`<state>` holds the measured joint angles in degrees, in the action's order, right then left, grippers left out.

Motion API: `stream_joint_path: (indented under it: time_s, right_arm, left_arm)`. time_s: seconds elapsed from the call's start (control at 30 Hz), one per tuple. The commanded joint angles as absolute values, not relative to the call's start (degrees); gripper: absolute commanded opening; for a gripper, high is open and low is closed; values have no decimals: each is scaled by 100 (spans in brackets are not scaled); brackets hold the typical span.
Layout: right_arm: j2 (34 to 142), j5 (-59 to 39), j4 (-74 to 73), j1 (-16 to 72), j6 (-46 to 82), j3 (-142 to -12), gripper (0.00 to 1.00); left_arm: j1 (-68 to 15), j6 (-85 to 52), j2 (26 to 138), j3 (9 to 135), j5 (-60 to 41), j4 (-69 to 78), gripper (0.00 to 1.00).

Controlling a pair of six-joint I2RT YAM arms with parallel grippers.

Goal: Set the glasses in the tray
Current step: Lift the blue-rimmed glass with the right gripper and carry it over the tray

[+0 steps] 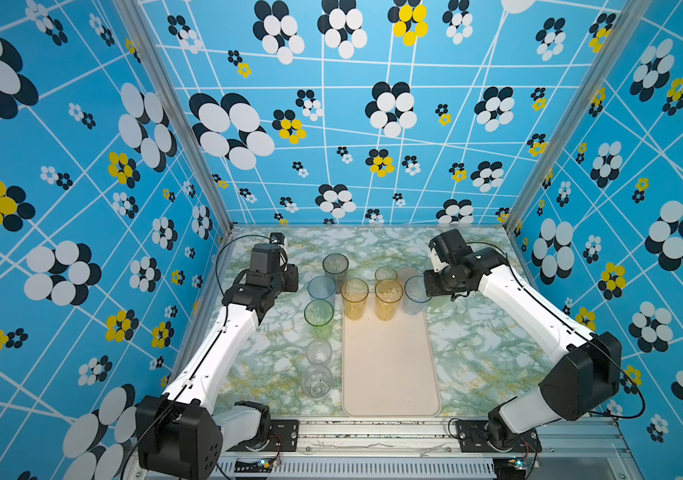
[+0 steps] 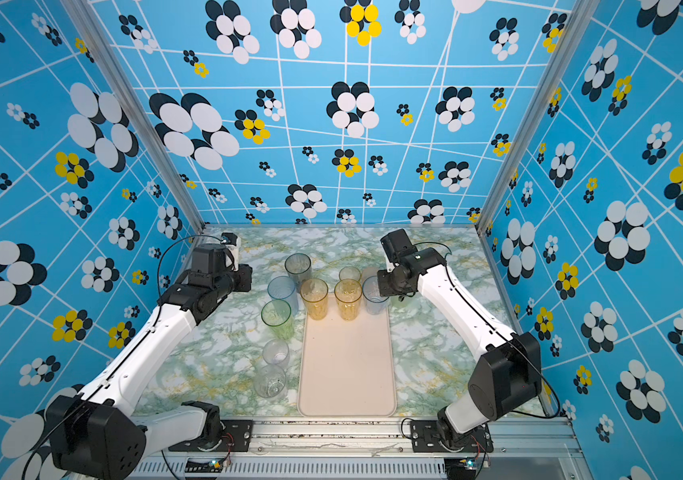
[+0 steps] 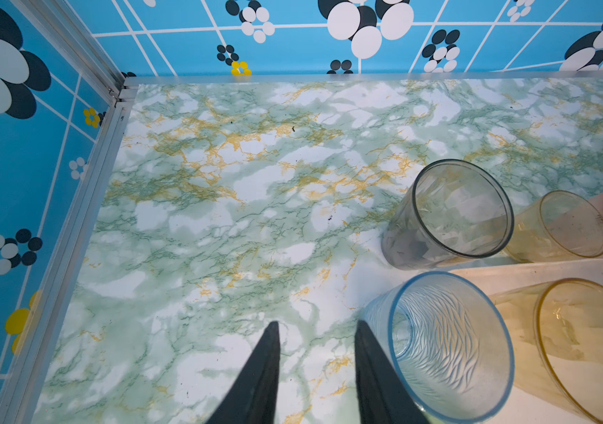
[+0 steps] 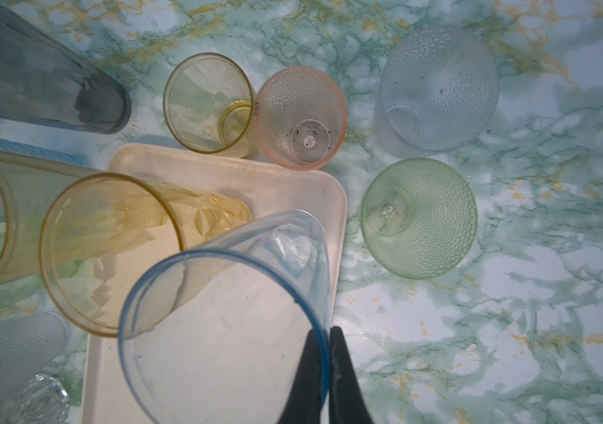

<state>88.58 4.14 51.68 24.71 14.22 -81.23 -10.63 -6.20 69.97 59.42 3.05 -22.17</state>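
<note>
At the far right corner of the tray (image 1: pixel 389 374), my right tool (image 4: pixel 324 367) was pinching the thin wall of a clear glass with a blue rim (image 4: pixel 226 315). One finger was inside the glass and one was outside. The glass stood up straight over that corner, close beside a tall amber glass (image 1: pixel 388 299). A second amber glass (image 1: pixel 355 299) was also in the tray. I could not tell if the bottom of my glass was touching the tray yet.

My left tool (image 3: pixel 317 330) was partly spread and held nothing. It hung over the surface (image 3: pixel 219 220), just beside a wavy blue glass (image 3: pixel 446 348) that stood off the tray.

I think the step in hand was setting this glass down. Next, the bottom would need to sit flat. Then the fingers should spread and go straight up, so the inside finger would not tip the glass or bump its amber neighbor.

Many glasses were not in the tray: a green glass (image 1: pixel 319 318), a grey glass (image 1: pixel 335 266), a pink glass (image 4: pixel 302 117) and a dotted green glass (image 4: pixel 419 216), among others. I think the job was only just begun.
</note>
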Motion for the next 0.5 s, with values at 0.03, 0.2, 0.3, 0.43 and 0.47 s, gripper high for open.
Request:
stream_joint_path:
  time_s: [0.03, 0.2, 0.3, 0.43, 0.47]
  right_arm:
    - [8916, 282, 5023, 2408, 1485, -8026, 2]
    - [9058, 204, 5002, 2368, 1485, -8026, 2]
    - [9087, 177, 4984, 2364, 1477, -8019, 2]
    - [9131, 158, 4996, 2338, 1461, -8016, 2]
    - [9130, 166, 5007, 2336, 1459, -8012, 2]
  left_arm:
    - [-1115, -536, 7031, 6170, 363, -2400, 36]
    - [-1115, -527, 7049, 6189, 344, -2417, 36]
    - [-1111, -527, 7058, 6202, 362, -2426, 36]
    - [-1112, -527, 7083, 6214, 347, -2428, 36]
    - [-1110, -527, 7084, 6214, 343, -2430, 36]
